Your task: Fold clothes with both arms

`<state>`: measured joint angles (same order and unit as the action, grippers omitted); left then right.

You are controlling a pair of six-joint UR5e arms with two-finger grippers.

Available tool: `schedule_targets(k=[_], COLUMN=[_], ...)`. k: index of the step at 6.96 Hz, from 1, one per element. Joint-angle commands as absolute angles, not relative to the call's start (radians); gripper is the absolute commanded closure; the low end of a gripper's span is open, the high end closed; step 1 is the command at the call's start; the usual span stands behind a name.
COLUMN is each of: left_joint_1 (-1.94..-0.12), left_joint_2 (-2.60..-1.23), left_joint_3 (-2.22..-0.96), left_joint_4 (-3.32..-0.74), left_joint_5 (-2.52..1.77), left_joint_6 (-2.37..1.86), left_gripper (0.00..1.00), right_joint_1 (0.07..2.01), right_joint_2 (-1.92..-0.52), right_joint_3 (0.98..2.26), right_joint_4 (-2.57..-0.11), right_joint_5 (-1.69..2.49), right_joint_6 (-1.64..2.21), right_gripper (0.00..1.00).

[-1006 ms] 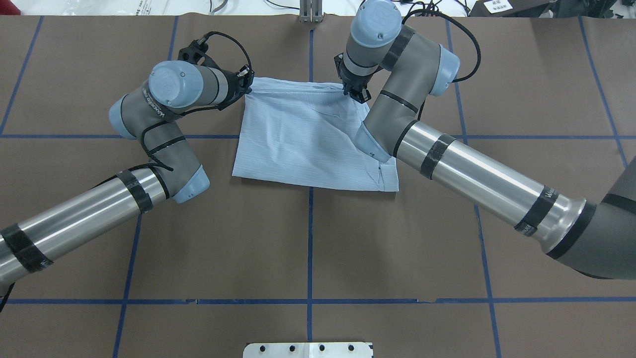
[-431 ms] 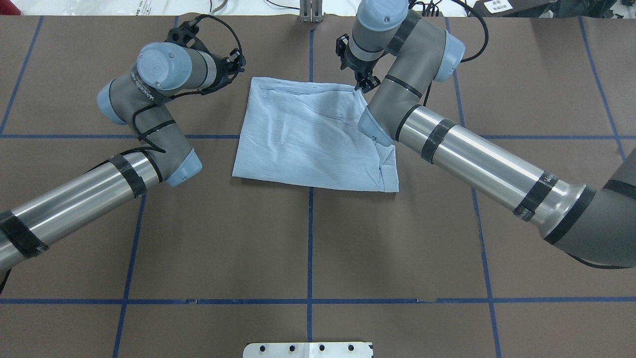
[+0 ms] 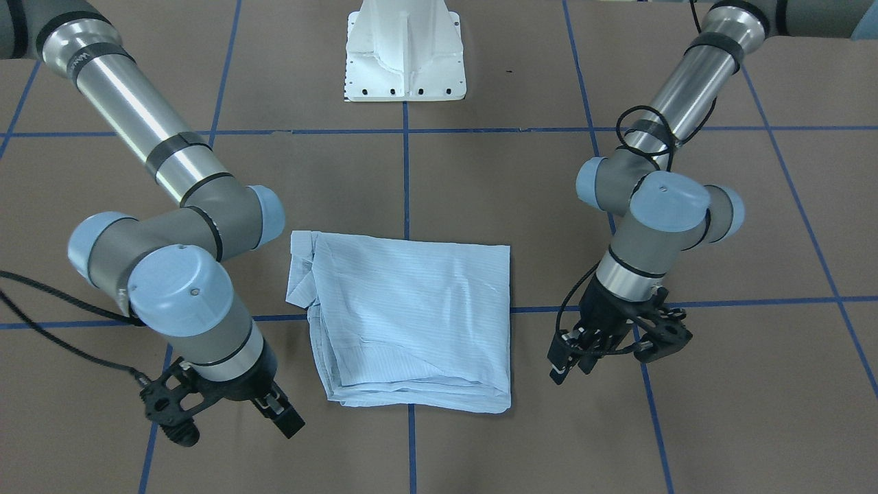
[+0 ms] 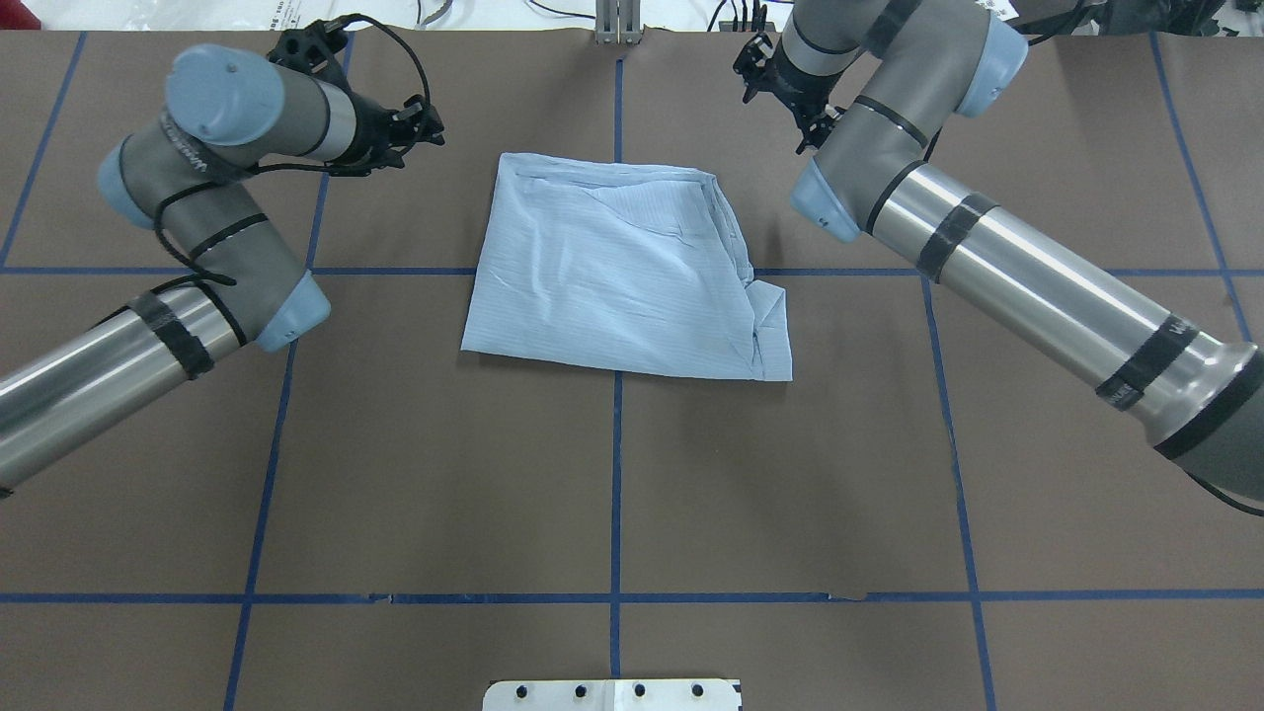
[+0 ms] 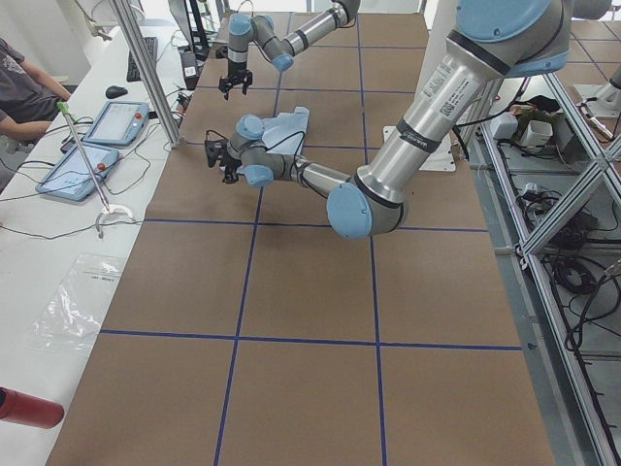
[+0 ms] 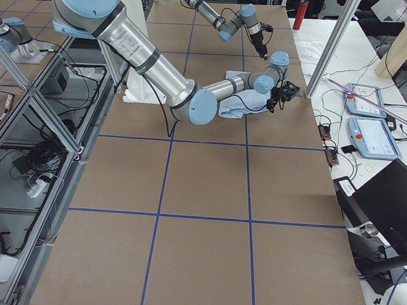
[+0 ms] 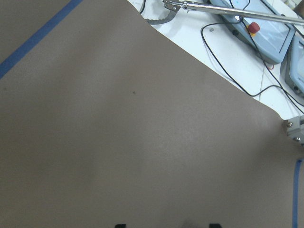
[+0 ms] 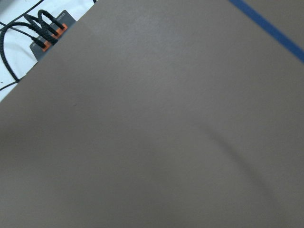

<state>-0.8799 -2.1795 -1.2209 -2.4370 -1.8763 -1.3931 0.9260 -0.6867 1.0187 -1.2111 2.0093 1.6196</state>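
Left tool (image 3: 569,363) and right tool (image 3: 281,415) have withdrawn, shirt (image 3: 411,315) lying between, apart.

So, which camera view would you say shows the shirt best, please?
Exterior front-facing: the shirt lies unobstructed, layered edges plain. Overhead shows it whole too; side views show it small, partly behind arms; wrist views show none of it.

The brown table (image 4: 444,474) is marked with blue tape lines (image 4: 616,494) in a grid; a folded light-blue shirt (image 4: 612,267) lies flat over one crossing; a white pedestal base (image 3: 405,51) stands at the robot's edge.
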Motion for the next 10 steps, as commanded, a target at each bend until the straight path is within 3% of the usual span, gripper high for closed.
schedule_targets(k=[1, 5, 9, 10], left_joint_1=[-1.006, -1.319, -1.517, -1.531], left_joint_2=[-1.989, -1.841, -1.784, -1.720], left_joint_3=[-1.382, -1.388, -1.416, -1.483], left_joint_4=[-2.434, -2.344, -2.081, -2.077], left_joint_5=[-2.047, -2.288, -2.352, -2.355], left_joint_6=[-1.001, -0.389, 0.044, 0.049], left_gripper=[0.35, 0.36, 0.34, 0.19], right_joint_1=[1.000, 1.213, 1.407, 1.413], right_joint_2=[-0.893, -1.311, -1.535, -1.560], right_joint_3=[1.276, 1.553, 1.633, 1.684], right_joint_4=[-1.408, -1.437, -1.491, -1.494], right_joint_5=[2.051, 2.210, 2.330, 2.338], right_joint_6=[1.209, 0.630, 0.253, 0.252], right_gripper=[0.00, 0.00, 0.00, 0.00])
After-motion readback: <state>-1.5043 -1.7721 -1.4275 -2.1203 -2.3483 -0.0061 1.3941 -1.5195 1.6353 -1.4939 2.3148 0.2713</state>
